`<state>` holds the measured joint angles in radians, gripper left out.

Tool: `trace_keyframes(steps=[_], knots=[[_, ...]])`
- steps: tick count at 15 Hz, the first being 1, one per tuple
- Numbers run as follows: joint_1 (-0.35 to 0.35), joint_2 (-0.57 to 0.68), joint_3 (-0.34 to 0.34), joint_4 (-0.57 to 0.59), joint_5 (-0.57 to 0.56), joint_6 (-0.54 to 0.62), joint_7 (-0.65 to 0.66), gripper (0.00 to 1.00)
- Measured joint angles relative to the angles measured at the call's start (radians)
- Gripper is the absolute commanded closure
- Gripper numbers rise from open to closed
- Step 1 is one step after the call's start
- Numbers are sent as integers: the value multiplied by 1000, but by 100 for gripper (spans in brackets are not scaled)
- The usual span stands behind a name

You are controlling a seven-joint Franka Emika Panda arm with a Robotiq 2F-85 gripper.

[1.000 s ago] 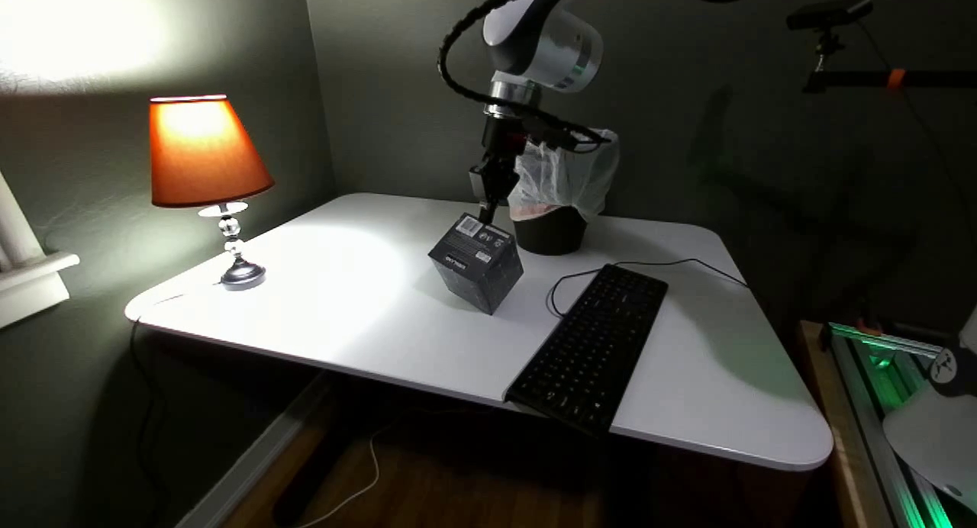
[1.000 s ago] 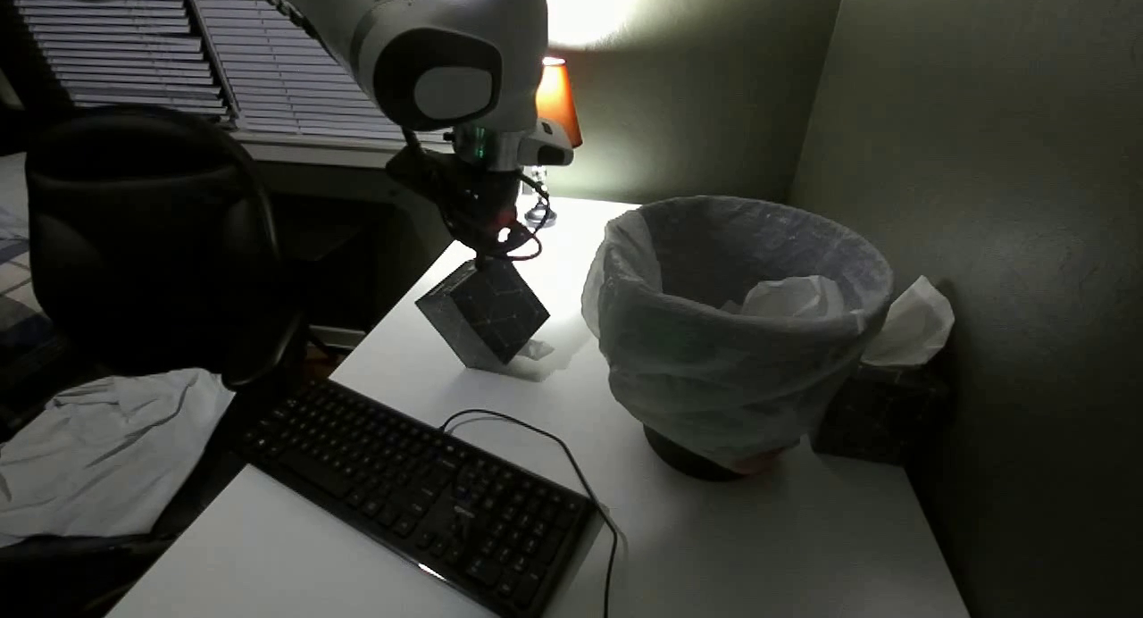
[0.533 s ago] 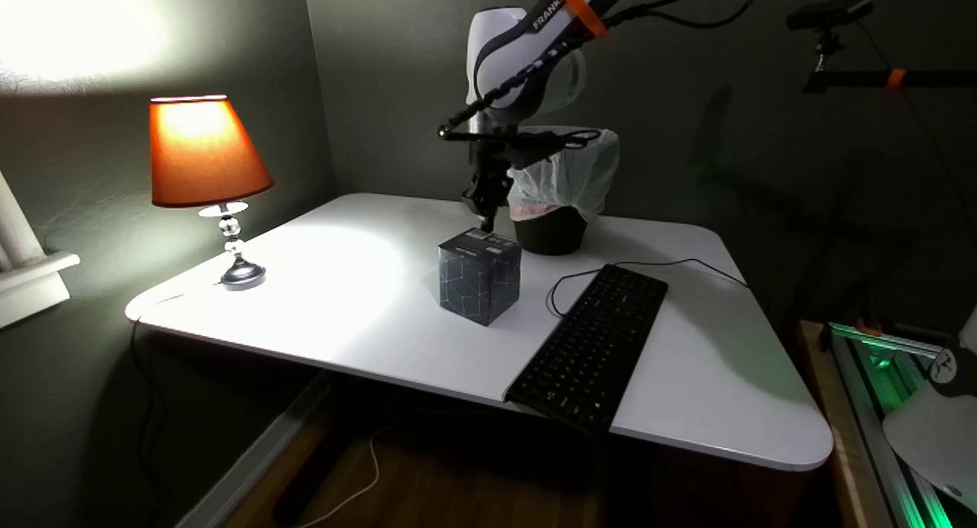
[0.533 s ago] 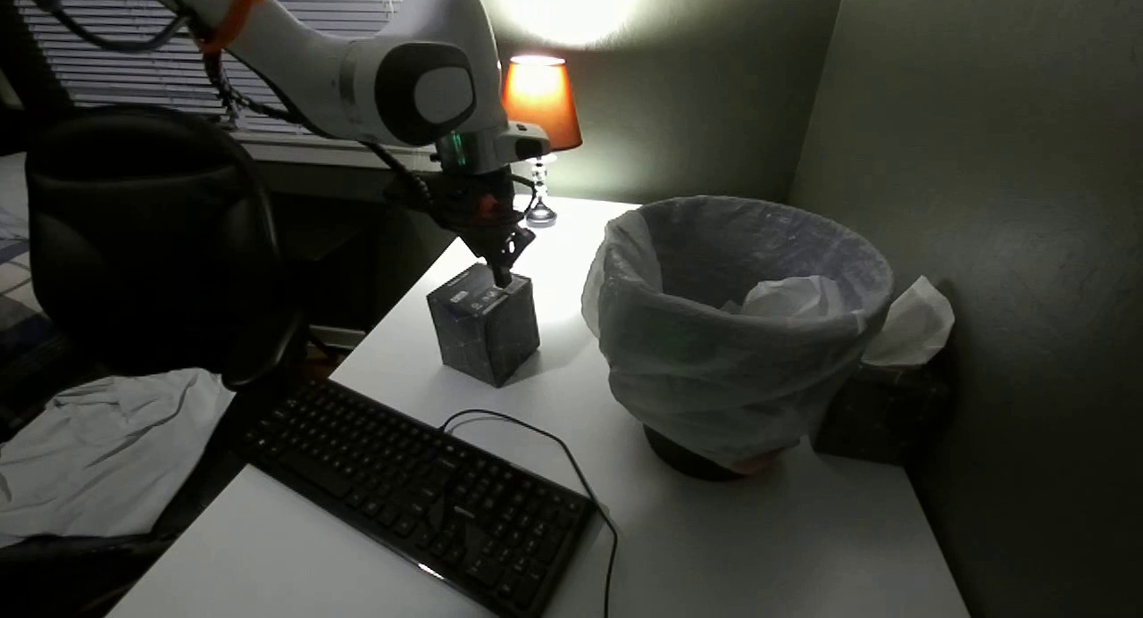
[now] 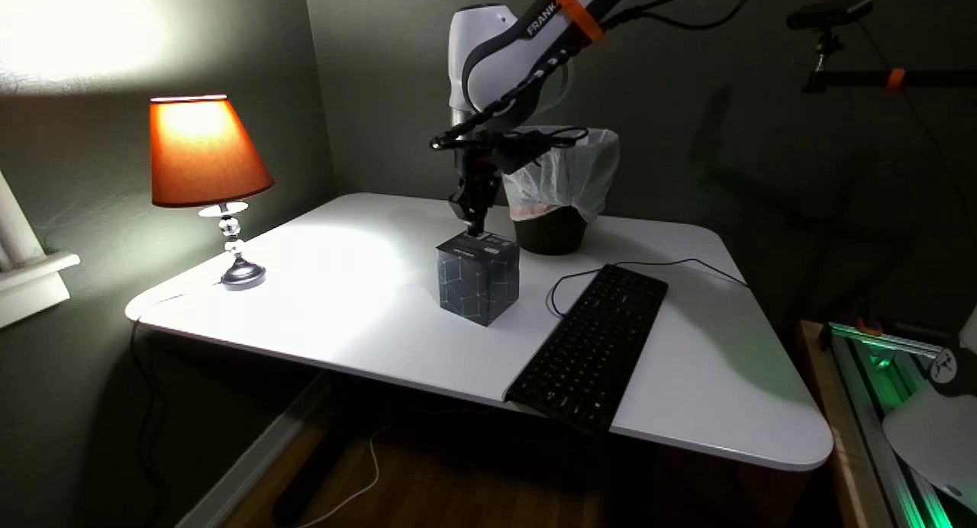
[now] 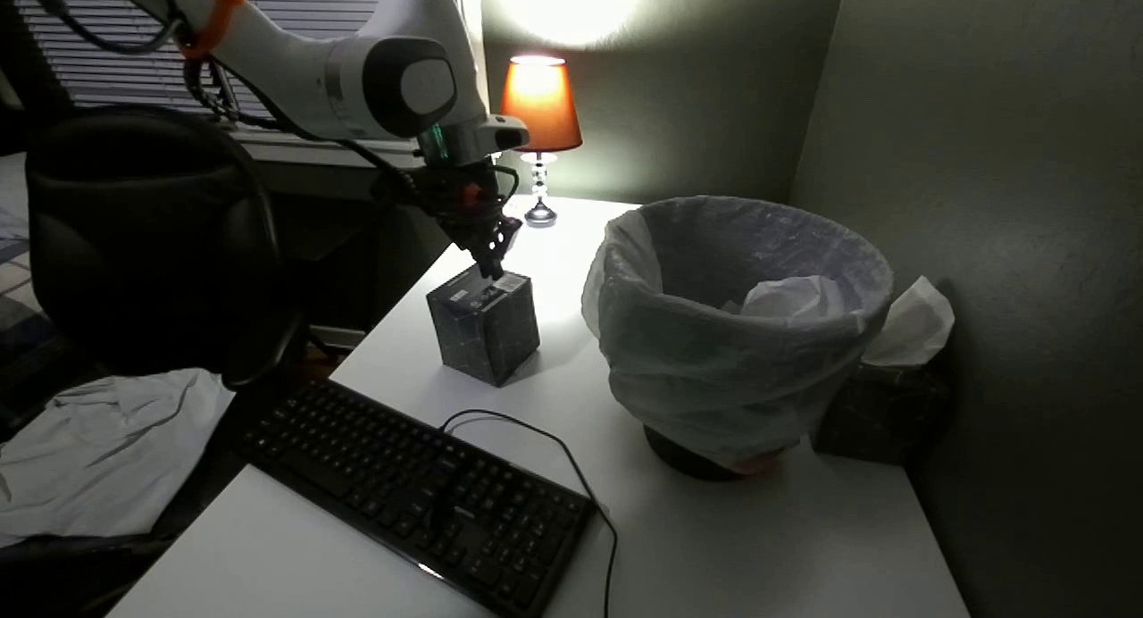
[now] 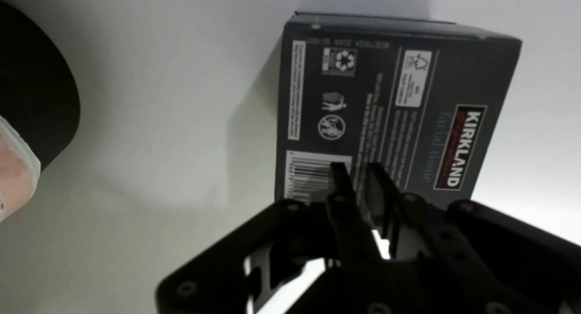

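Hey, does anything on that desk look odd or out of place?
Yes, three things. The keyboard juts past the edge of the desk. The tissue box under the gripper has its barcode facing up, so it is probably upside down. And the bin stands on the desk, an unusual spot for one.

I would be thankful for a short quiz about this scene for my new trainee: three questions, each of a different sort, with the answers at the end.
1. Multiple choice: which of these is nearest to the gripper? A) lamp B) box C) bin
2. True or false: the keyboard sticks out past the edge of the desk.
3. Fill the gap: in the wrist view, the large brand name on the box reads ____.

Key: 1. B; 2. true; 3. KIRKLAND.
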<state>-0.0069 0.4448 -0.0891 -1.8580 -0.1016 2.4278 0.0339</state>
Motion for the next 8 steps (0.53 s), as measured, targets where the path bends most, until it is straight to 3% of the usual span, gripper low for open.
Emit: trace_keyframes(steps=[3, 6, 8], knots=[[-10, -21, 5, -2, 16, -3, -5, 29], [-55, -48, 32, -6, 117, -84, -75, 7], [-90, -67, 40, -9, 189, -133, -112, 0]])
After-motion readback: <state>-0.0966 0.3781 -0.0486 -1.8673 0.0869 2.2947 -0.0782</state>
